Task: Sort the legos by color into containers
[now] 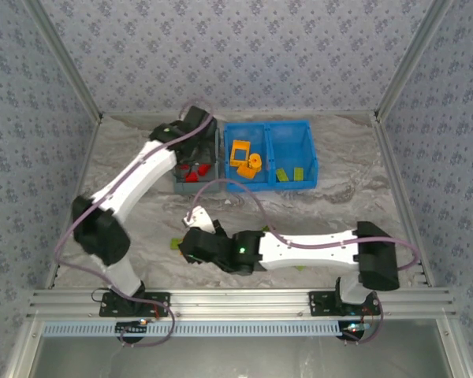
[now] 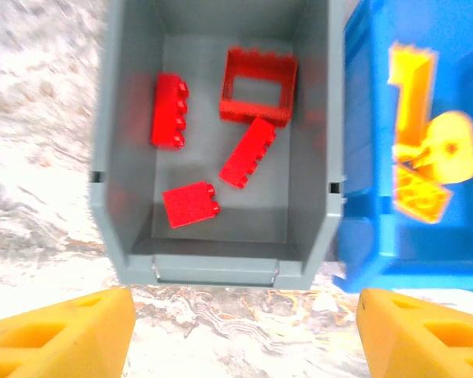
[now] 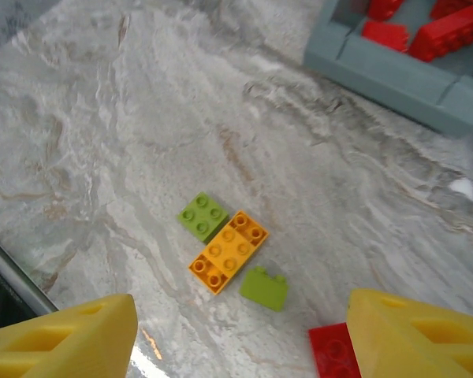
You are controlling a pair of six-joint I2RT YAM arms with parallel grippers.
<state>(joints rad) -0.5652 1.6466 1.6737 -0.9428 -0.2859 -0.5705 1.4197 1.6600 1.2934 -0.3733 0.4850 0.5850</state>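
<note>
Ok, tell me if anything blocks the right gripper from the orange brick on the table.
Nothing visible does. The orange brick lies uncovered ahead of the open right gripper; the far green brick and the near green brick crowd its sides.

Red legos [image 2: 248, 153] in gray bin [image 2: 110, 157]; orange legos [image 1: 240, 151], seemingly green, in blue bin [image 1: 288, 150]; loose legos [image 3: 229, 250] outside.

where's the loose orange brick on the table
Right wrist view, below centre: the orange brick lies on the table between a square green brick and another green brick.
</note>
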